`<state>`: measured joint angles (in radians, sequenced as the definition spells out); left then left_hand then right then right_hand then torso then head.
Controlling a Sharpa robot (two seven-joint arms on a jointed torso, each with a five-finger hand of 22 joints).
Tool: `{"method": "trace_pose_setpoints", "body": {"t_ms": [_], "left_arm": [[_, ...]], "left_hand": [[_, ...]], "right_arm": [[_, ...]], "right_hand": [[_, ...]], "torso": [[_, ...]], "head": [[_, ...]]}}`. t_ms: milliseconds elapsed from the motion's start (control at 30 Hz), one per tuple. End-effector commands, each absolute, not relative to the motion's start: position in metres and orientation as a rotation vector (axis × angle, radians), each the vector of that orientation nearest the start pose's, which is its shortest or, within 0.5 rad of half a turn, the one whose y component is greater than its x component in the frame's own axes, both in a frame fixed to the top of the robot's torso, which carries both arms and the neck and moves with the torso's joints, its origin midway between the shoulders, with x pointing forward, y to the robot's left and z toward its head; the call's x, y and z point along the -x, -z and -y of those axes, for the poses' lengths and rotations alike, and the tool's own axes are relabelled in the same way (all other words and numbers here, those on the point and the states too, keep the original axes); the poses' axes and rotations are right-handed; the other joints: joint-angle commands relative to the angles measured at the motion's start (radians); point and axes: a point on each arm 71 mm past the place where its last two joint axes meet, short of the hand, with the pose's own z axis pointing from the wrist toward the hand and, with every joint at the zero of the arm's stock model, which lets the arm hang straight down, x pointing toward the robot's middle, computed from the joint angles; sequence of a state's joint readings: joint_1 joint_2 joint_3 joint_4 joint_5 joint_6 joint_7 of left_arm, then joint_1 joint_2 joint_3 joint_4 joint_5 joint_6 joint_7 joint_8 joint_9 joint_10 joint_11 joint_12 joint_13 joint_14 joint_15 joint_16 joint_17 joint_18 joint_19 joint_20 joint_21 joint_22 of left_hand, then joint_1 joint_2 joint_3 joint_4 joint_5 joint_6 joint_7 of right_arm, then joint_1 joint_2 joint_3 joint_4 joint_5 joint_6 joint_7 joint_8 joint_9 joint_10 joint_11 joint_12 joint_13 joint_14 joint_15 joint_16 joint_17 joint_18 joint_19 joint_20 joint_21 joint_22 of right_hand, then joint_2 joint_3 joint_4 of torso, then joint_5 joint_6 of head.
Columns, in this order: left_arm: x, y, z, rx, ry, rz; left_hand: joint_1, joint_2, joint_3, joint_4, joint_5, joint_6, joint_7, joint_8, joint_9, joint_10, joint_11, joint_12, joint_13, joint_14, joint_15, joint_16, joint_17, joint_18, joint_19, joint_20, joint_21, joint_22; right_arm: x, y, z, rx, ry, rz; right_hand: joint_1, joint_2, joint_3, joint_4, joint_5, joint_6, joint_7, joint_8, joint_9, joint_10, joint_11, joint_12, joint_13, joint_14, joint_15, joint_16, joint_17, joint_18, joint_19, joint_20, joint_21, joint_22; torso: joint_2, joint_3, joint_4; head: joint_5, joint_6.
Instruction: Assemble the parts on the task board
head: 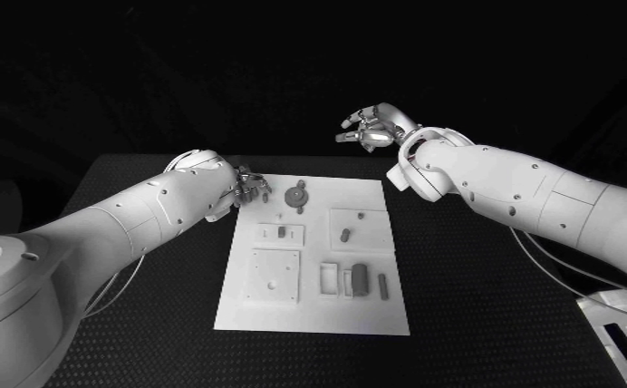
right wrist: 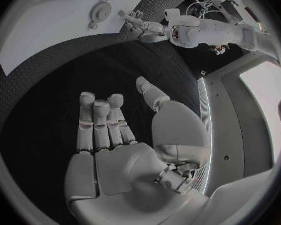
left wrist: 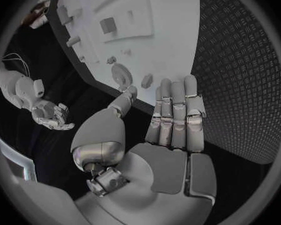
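The white task board (head: pixel 313 315) lies in the middle of the black table. On its far part sits a round grey part (head: pixel 298 196); a small peg-like part (head: pixel 346 235) stands near the middle, and two dark oblong parts (head: pixel 360 279) lie by the near right. My left hand (head: pixel 251 187) hovers at the board's far left corner, fingers partly bent and holding nothing (left wrist: pixel 172 120). The round part (left wrist: pixel 122 75) lies just ahead of its fingertips. My right hand (head: pixel 372 130) is raised beyond the board's far edge, fingers spread, empty (right wrist: pixel 115 135).
A raised square plate (head: pixel 274 276) and several shallow recesses mark the board's near half. A white box (head: pixel 608 329) sits at the table's near right corner. Black textured mat (head: pixel 484 297) surrounds the board on both sides.
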<state>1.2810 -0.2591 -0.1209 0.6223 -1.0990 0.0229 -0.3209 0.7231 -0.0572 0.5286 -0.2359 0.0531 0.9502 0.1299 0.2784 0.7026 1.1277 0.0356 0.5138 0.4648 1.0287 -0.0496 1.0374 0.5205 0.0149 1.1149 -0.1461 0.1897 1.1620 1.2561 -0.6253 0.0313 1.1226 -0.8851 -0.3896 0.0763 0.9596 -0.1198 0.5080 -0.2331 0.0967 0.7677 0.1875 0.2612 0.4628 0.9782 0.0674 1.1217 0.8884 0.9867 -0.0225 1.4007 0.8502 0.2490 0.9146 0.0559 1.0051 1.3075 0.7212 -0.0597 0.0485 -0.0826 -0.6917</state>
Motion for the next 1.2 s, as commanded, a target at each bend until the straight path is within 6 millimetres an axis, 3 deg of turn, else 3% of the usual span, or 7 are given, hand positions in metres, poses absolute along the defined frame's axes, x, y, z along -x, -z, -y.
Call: {"method": "trace_pose_setpoints", "body": {"t_ms": [33, 300, 600, 900, 933, 1000, 1200], "left_arm": [[-0.612, 0.224, -0.17, 0.283, 0.283, -2.066], [-0.612, 0.229, -0.171, 0.288, 0.28, -2.07], [-0.611, 0.231, -0.167, 0.283, 0.284, -2.075], [-0.612, 0.231, -0.168, 0.29, 0.285, -2.072], [-0.612, 0.231, -0.168, 0.289, 0.286, -2.073], [-0.612, 0.232, -0.167, 0.289, 0.287, -2.075], [-0.611, 0.235, -0.167, 0.29, 0.288, -2.08]], "left_hand": [[-0.001, 0.006, -0.001, -0.006, -0.004, 0.006, 0.0, -0.004, -0.002, 0.008, 0.0, -0.008, -0.002, 0.006, 0.002, -0.005, -0.001, -0.011, 0.006, 0.001, -0.007, 0.002], [0.002, 0.01, -0.001, -0.008, -0.004, 0.006, 0.0, -0.007, -0.005, 0.01, 0.0, -0.013, -0.005, 0.006, 0.002, -0.006, -0.002, -0.011, 0.005, 0.002, -0.009, 0.002], [0.007, 0.018, 0.0, -0.011, -0.004, 0.007, 0.001, -0.011, -0.009, 0.012, 0.002, -0.021, -0.01, 0.005, 0.003, -0.008, -0.002, -0.011, 0.005, 0.002, -0.012, 0.002], [0.013, 0.025, 0.001, -0.016, -0.004, 0.007, 0.002, -0.014, -0.012, 0.014, 0.002, -0.027, -0.014, 0.004, 0.004, -0.009, -0.002, -0.011, 0.005, 0.003, -0.014, 0.003], [0.015, 0.027, 0.001, -0.018, -0.004, 0.007, 0.002, -0.014, -0.012, 0.014, 0.002, -0.028, -0.015, 0.004, 0.004, -0.01, -0.002, -0.011, 0.005, 0.003, -0.015, 0.003], [0.016, 0.029, 0.001, -0.019, -0.004, 0.007, 0.003, -0.015, -0.013, 0.015, 0.003, -0.03, -0.016, 0.004, 0.004, -0.01, -0.002, -0.011, 0.005, 0.003, -0.015, 0.003], [0.022, 0.04, 0.0, -0.024, -0.004, 0.006, 0.005, -0.019, -0.016, 0.014, 0.005, -0.039, -0.021, 0.003, 0.005, -0.011, -0.002, -0.012, 0.004, 0.004, -0.018, 0.004]], "right_arm": [[-0.572, 0.149, 0.213, -0.405, -0.883, -1.512], [-0.573, 0.15, 0.213, -0.408, -0.89, -1.514], [-0.574, 0.15, 0.21, -0.423, -0.909, -1.52], [-0.574, 0.151, 0.209, -0.423, -0.915, -1.53], [-0.574, 0.151, 0.208, -0.424, -0.917, -1.531], [-0.574, 0.151, 0.208, -0.425, -0.922, -1.534], [-0.574, 0.152, 0.207, -0.425, -0.934, -1.542]], "right_hand": [[-0.011, 0.0, 0.0, 0.006, -0.002, -0.001, 0.007, 0.003, -0.001, -0.154, 0.016, 0.003, -0.002, -0.009, -0.001, 0.004, -0.002, 0.013, -0.005, -0.001, -0.005, 0.004], [-0.014, 0.0, 0.007, 0.008, -0.002, -0.007, 0.011, 0.01, -0.011, -0.181, 0.022, -0.048, -0.054, -0.045, 0.006, -0.063, -0.04, 0.013, -0.048, 0.02, -0.058, -0.016], [-0.021, 0.002, 0.015, 0.002, -0.002, -0.019, 0.024, 0.029, -0.023, -0.212, 0.039, -0.172, -0.219, -0.091, 0.029, -0.262, -0.122, 0.011, -0.135, 0.077, -0.191, -0.08], [-0.022, 0.005, 0.016, 0.0, -0.002, -0.029, 0.03, 0.042, -0.031, -0.224, 0.051, -0.221, -0.321, -0.098, 0.046, -0.382, -0.15, 0.01, -0.179, 0.104, -0.261, -0.111], [-0.025, 0.006, 0.02, 0.0, -0.001, -0.03, 0.031, 0.045, -0.033, -0.228, 0.055, -0.241, -0.343, -0.107, 0.055, -0.426, -0.17, 0.006, -0.198, 0.11, -0.281, -0.12], [-0.025, 0.005, 0.026, -0.007, -0.002, -0.036, 0.034, 0.053, -0.036, -0.215, 0.065, -0.299, -0.418, -0.107, 0.091, -0.556, -0.233, -0.003, -0.244, 0.127, -0.338, -0.146], [-0.027, 0.013, 0.022, -0.011, -0.002, -0.045, 0.035, 0.066, -0.045, -0.21, 0.086, -0.391, -0.537, -0.109, 0.131, -0.758, -0.305, -0.014, -0.308, 0.151, -0.413, -0.174]], "torso": [[0.0, 0.0, -0.0005], [-0.001, 0.0003, -0.0001], [-0.002, 0.0005, 0.0], [-0.002, 0.0006, -0.0002], [-0.002, 0.0003, -0.0001], [-0.002, 0.0002, -0.0003], [-0.001, -0.0001, -0.0004]], "head": [[-0.002, -0.002], [-0.007, -0.006], [-0.008, -0.008], [-0.011, -0.008], [-0.011, -0.008], [-0.012, -0.008], [-0.016, -0.008]]}}
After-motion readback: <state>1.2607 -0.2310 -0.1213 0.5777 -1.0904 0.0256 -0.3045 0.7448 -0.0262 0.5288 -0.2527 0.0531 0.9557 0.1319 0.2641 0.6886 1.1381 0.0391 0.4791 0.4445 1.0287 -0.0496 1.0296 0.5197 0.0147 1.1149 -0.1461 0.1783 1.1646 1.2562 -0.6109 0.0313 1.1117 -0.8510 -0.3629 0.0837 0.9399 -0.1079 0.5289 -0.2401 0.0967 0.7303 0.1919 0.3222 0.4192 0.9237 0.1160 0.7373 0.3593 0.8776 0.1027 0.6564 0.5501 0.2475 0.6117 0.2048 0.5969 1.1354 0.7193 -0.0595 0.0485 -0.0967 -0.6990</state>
